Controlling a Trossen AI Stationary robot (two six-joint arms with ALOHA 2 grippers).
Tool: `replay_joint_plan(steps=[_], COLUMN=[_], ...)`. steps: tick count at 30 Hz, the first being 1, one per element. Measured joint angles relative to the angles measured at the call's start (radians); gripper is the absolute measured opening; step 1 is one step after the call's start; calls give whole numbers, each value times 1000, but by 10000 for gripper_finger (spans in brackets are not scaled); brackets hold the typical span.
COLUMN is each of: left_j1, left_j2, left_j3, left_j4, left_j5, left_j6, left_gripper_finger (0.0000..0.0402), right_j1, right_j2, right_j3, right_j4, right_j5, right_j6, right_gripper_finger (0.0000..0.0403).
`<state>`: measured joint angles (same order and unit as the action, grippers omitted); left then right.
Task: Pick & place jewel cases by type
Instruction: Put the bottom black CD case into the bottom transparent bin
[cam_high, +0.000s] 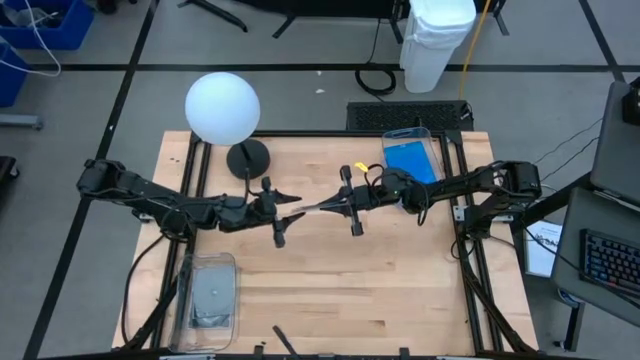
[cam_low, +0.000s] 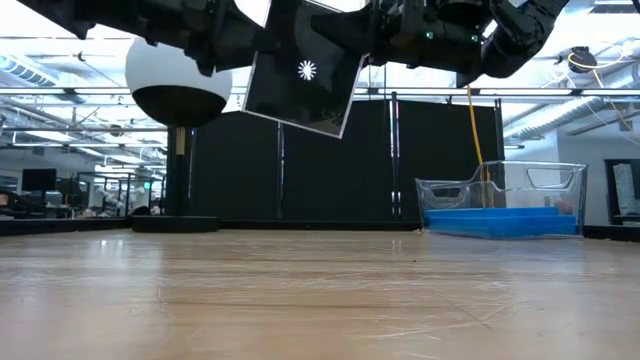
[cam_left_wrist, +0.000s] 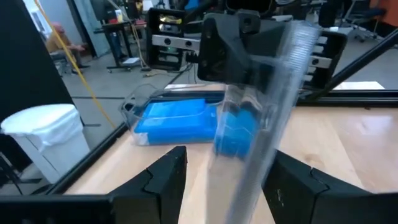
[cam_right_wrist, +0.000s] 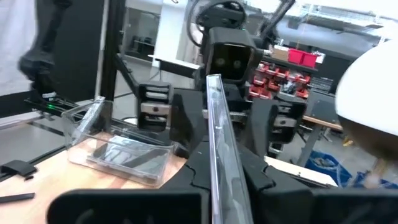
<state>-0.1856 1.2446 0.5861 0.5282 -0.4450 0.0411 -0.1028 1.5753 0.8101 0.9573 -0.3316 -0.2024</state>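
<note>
Up above the middle of the desk (cam_high: 330, 290), the two arms met, with one dark jewel case (cam_low: 300, 78) held in the air between them. The right pincer (cam_high: 345, 203) was pinched tight on the case's thin edge, and the case hung tilted, not touching the wood. The left pincer (cam_high: 283, 214) had its fingers (cam_left_wrist: 163, 180) half open, one on each side of the case (whether they touched it could not be told). Blue cases (cam_high: 412, 160) lay stacked in the clear bin (cam_high: 424, 133) at the far right of the desk. Dark cases (cam_high: 210, 300) lay in another clear bin (cam_high: 186, 270) at the near left corner. A white ball lamp (cam_high: 222, 107) stood at the far left side.
</note>
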Motion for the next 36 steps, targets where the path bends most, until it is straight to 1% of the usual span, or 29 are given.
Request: replay_joint_plan(steps=[2, 4, 5, 8, 9, 11, 15, 18, 21, 24, 26, 28, 33, 36], left_j1=[3, 2, 1, 1, 1, 1, -28, -65, -121, -198, -259, -323, -462, -536], left_j2=[0, 0, 0, 0, 0, 0, -29, -90, -180, -274, -323, -370, -447, -469], left_j3=[0, 0, 0, 0, 0, 0, 0, 0, 0, 0, 0, 0, 0, 0], left_j4=[2, 1, 1, -1, -2, -2, -26, -82, -190, -300, -327, -352, -380, -393], left_j5=[4, 5, 11, 62, 84, 87, 46, -9, -88, -181, -257, -338, -507, -626], left_j6=[12, 22, 29, 46, 45, 52, 93, 119, 114, 105, 107, 120, 138, 140], left_gripper_finger=[188, 163, 143, 53, 32, 29, 29, 29, 29, 29, 29, 29, 29, 29], right_j1=[0, 0, 0, 0, 0, -1, -22, -54, -79, -99, -112, -115, -118, -125], right_j2=[0, 0, 0, 0, 0, -3, -78, -187, -322, -463, -555, -635, -816, -905], right_j3=[0, 0, 0, 0, 0, 0, -17, -61, -148, -275, -365, -456, -669, -746], right_j4=[0, 0, 1, 1, 1, -5, -127, -263, -339, -314, -265, -204, -109, -133], right_j5=[-12, -11, -10, -9, -11, -12, -13, -14, -12, -8, -4, 41, 205, 224], right_j6=[3, 10, 14, 38, 45, 65, 78, 86, 90, 119, 134, 143, 171, 194], right_gripper_finger=[18, 21, 24, 41, 48, 60, 74, 77, 75, 69, 65, 61, 49, 40])
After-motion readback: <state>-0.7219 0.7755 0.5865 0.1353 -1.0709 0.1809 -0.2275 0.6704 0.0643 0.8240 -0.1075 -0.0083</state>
